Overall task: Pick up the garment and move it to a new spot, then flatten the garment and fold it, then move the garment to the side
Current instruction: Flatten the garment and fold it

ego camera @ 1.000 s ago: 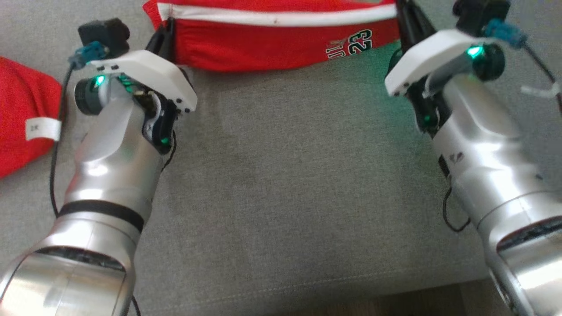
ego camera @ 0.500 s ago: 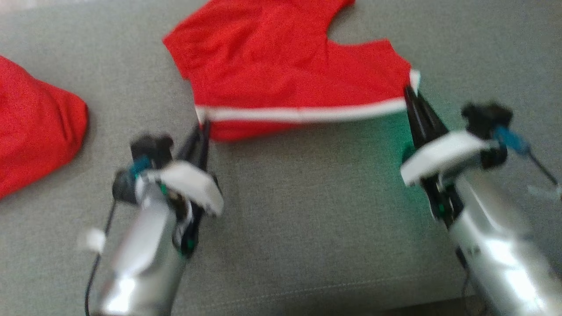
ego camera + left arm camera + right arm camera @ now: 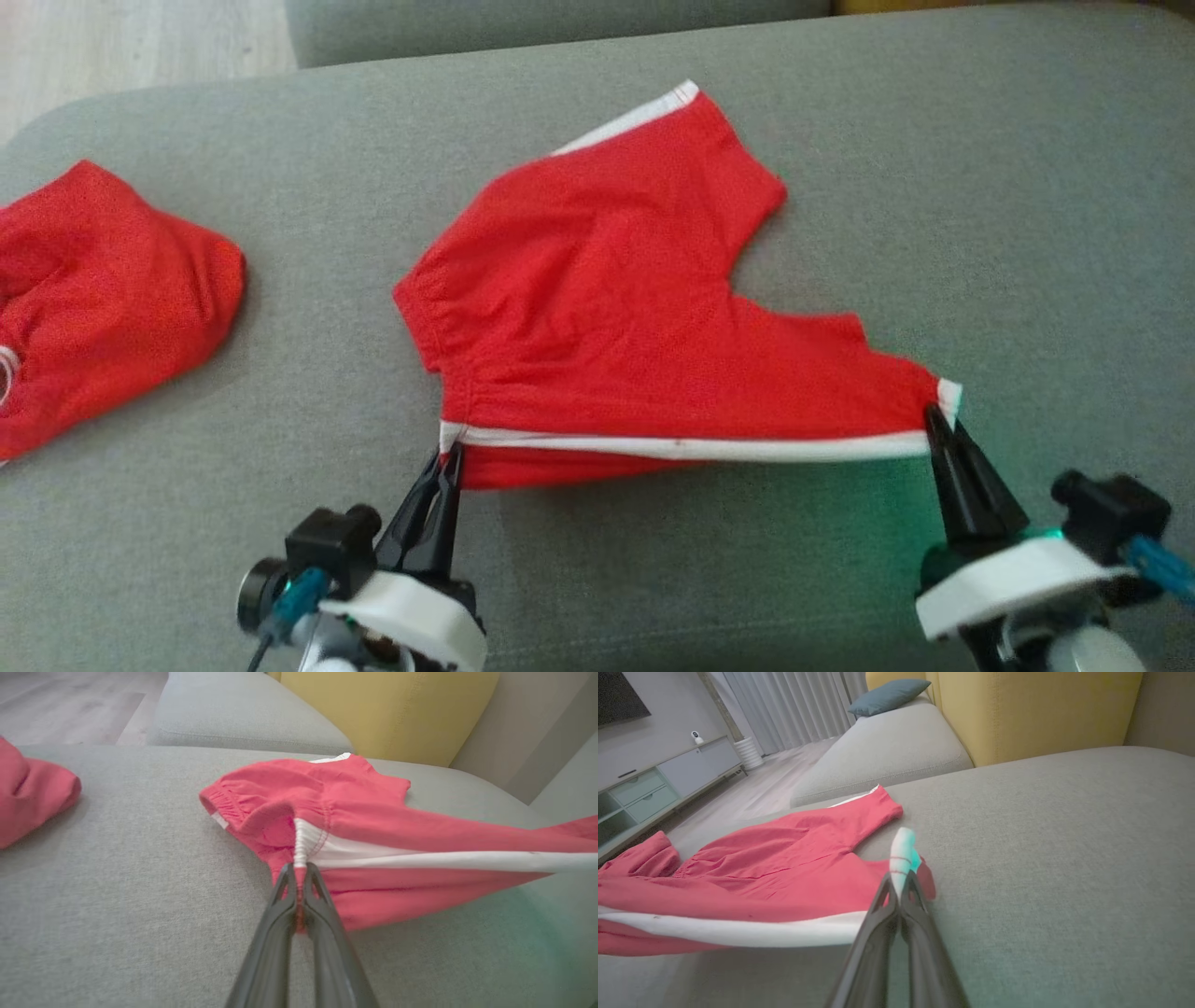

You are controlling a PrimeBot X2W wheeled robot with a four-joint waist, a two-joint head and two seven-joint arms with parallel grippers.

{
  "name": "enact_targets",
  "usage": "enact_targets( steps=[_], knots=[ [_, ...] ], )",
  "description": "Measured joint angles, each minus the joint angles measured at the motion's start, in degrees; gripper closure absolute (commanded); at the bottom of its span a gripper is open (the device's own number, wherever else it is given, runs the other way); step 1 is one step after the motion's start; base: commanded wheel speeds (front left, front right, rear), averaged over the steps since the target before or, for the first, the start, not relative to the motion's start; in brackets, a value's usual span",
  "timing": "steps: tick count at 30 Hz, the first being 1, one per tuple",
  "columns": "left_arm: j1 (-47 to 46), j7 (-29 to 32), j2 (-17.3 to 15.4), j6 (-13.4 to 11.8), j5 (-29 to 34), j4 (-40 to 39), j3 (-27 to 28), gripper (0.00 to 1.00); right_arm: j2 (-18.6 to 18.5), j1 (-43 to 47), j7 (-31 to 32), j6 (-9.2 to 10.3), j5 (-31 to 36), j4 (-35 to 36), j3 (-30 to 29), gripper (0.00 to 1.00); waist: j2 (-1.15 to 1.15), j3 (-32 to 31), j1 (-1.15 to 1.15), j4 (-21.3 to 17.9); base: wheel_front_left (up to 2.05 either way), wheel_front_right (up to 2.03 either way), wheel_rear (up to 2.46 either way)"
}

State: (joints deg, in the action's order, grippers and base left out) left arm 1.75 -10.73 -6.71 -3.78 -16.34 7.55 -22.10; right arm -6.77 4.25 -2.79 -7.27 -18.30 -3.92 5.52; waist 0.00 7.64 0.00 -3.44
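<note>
Head: both arms reach up from the cushion's point(image 3: 653, 579) near edge. The left gripper point(image 3: 446, 457) and right gripper point(image 3: 934, 415) are pinched on opposite ends of the shorts point(image 3: 635, 308), mid-cushion, with the near edge taut.
Left wrist: fingers point(image 3: 273, 933) together, clamping the waistband.
Right wrist: fingers point(image 3: 924, 952) clamped on the white hem corner.

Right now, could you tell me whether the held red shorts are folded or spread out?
Mostly spread: the red shorts lie open on the cushion, both legs showing, white-striped edge stretched between left gripper and right gripper.
</note>
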Motion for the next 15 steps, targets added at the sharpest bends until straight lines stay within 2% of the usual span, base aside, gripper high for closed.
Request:
enact_targets(
  steps=[3, 7, 11, 15],
  knots=[
    [1.9, 1.86, -0.67, -0.8, 0.15, -3.92, -0.32, 1.0, 1.38, 3.71, 4.12, 0.0, 1.78, 6.43, -1.59, 1.0, 0.0, -0.24, 0.0, 0.33, 0.0, 0.0, 0.0],
    [2.18, 3.82, -0.96, -1.25, 0.14, -6.12, -1.01, 1.0, 2.34, 4.47, 7.54, 0.0, 2.65, 11.06, -3.23, 1.0, 0.0, -0.12, 0.0, 0.75, 0.0, 0.0, 0.0],
    [0.91, 5.22, -1.22, -1.14, 0.11, -6.56, -1.05, 1.0, 2.45, 3.5, 10.05, 0.0, 2.68, 12.48, -3.97, 1.0, 0.0, 0.91, 0.0, 1.25, 0.0, 0.0, 0.0],
    [-4.1, 6.19, -1.04, -0.1, -0.87, -5.82, -0.98, 1.0, 1.42, -3.82, 11.54, 0.0, 2.08, 10.78, -3.9, 1.0, 0.0, 3.01, 0.0, 1.59, 0.0, 0.0, 0.0]
  ],
)
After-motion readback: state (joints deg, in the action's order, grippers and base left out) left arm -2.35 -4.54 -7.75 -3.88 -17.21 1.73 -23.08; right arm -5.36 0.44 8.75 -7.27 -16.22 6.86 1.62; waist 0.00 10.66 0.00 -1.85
